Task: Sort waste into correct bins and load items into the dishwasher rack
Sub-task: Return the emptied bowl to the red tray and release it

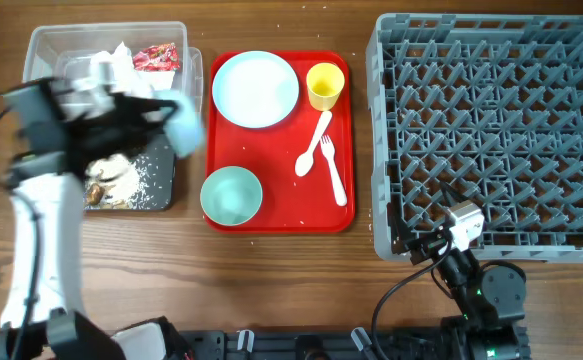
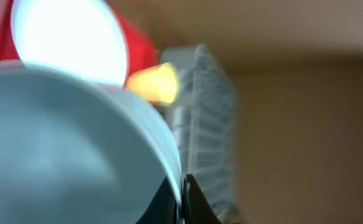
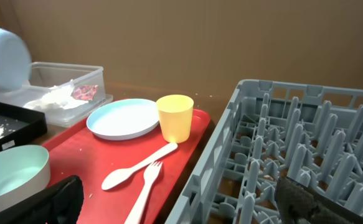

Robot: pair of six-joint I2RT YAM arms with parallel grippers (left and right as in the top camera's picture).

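My left gripper [image 1: 163, 110] is shut on the rim of the small light bowl [image 1: 184, 123], holding it tilted above the black tray-bin [image 1: 161, 170]; the bowl fills the left wrist view [image 2: 63, 149], its rim pinched between my fingers [image 2: 182, 200]. Food scraps [image 1: 111, 180] lie in the black bin. The napkin [image 1: 111, 62] and red wrapper [image 1: 157, 57] lie in the clear tub [image 1: 46, 40]. The blue plate [image 1: 256, 90], yellow cup [image 1: 324, 85], spoon [image 1: 314, 143], fork [image 1: 333, 170] and green bowl [image 1: 231, 195] sit on the red tray. My right gripper [image 3: 181, 205] is open and empty at the grey rack's [image 1: 491, 130] front left corner.
The red tray [image 1: 276, 215] lies between the bins and the rack. The right wrist view shows the cup [image 3: 175, 117], plate [image 3: 124, 118], spoon [image 3: 137, 167] and the rack's near edge [image 3: 231, 149] close to my right fingers. The rack holds nothing.
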